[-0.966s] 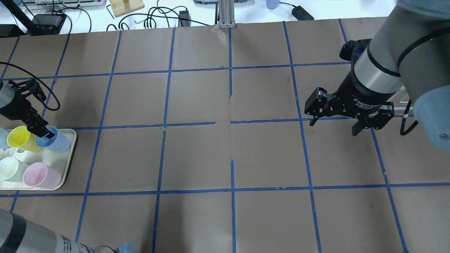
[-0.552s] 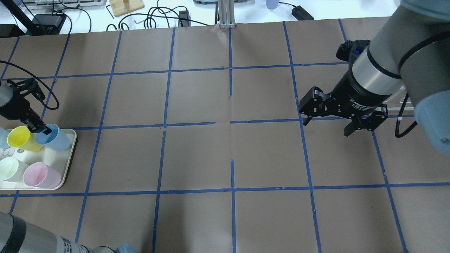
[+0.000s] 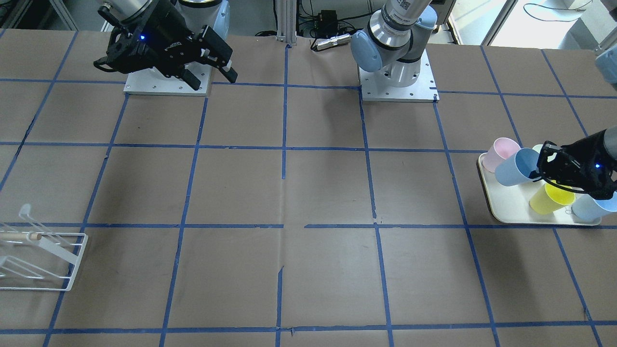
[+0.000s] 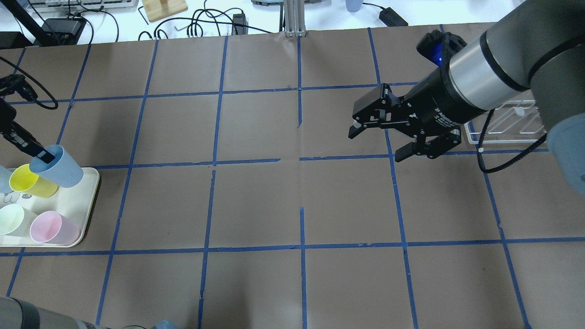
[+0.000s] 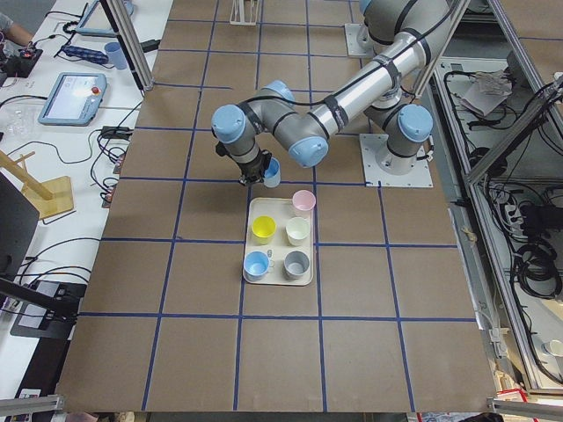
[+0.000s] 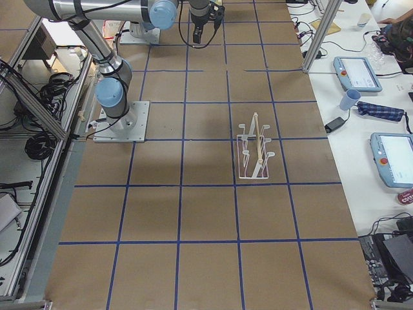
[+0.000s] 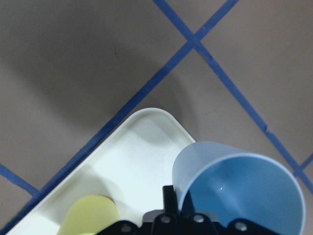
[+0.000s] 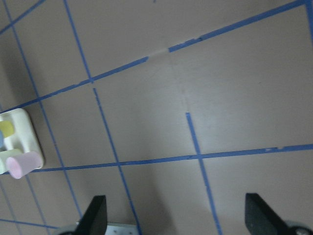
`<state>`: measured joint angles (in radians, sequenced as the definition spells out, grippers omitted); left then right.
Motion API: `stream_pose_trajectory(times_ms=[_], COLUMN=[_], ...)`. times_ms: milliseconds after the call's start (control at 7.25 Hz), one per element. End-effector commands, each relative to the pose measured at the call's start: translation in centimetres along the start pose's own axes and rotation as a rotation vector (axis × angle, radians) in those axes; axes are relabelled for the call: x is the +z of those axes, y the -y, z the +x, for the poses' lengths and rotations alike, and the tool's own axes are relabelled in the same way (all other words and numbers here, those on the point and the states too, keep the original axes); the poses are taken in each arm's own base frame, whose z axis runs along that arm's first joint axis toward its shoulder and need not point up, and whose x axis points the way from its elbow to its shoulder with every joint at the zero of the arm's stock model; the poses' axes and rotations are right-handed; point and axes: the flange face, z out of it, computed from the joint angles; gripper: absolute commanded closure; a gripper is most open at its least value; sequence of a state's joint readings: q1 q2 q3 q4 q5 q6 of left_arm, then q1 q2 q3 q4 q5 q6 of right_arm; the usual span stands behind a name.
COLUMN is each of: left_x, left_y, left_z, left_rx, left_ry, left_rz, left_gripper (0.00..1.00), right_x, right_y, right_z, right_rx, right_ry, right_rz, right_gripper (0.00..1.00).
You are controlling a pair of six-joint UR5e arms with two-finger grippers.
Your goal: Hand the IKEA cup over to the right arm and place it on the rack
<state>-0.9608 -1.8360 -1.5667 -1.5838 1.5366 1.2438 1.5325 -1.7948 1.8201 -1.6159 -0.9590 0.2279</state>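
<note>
Jaws on the left arm (image 5: 361, 88) pinch the IKEA cup (image 4: 59, 167) by its rim, now lifted above the tray (image 4: 89, 201) corner, while the right arm (image 4: 475, 77), jaws spread, has swung inward for the handover.

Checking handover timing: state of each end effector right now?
Left end effector: shut on the blue cup.
Right end effector: open, empty.

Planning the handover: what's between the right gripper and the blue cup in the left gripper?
Overhead view: only bare brown paper with blue tape lines between right gripper and IKEA cup.
</note>
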Motion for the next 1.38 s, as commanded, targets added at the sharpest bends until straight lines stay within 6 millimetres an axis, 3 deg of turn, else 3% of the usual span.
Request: stream_pose_trajectory(times_ms=[0,276,414,690,1103,1241], left_x=[-4.2,-6.2,-7.2,-7.1,-6.2,-6.7], left_y=[3.8,4.7,5.5,7.4,11.0,12.0], left_z=[9.1,16.4,19.4,25.7,33.8,35.7], left_rx=[-0.109,-0.228,-0.264,-0.327,-0.377,-0.399], left_ry=[-0.076,-0.31,-0.464,-0.751,-1.031,-1.094], left_rz=[0.092,0.247,0.357,0.454,0.616,0.651], left_gripper=[1.0,1.0,1.0,1.0,1.0,1.0], right_x=[-1.3,-3.4,-3.1,-1.3,2.9,2.7], right_y=[0.1,1.6,1.9,2.5,1.3,0.9], right_z=[-2.7,-2.3,-1.9,1.1,4.8,4.7], right_rx=[0.018,0.085,0.113,0.175,0.115,0.093], right_ry=[0.356,0.633,0.755,1.052,1.124,1.11], right_rz=[-0.054,-0.078,-0.106,-0.142,-0.108,-0.102], right_gripper=[0.0,0.0,0.0,0.0,0.0,0.0])
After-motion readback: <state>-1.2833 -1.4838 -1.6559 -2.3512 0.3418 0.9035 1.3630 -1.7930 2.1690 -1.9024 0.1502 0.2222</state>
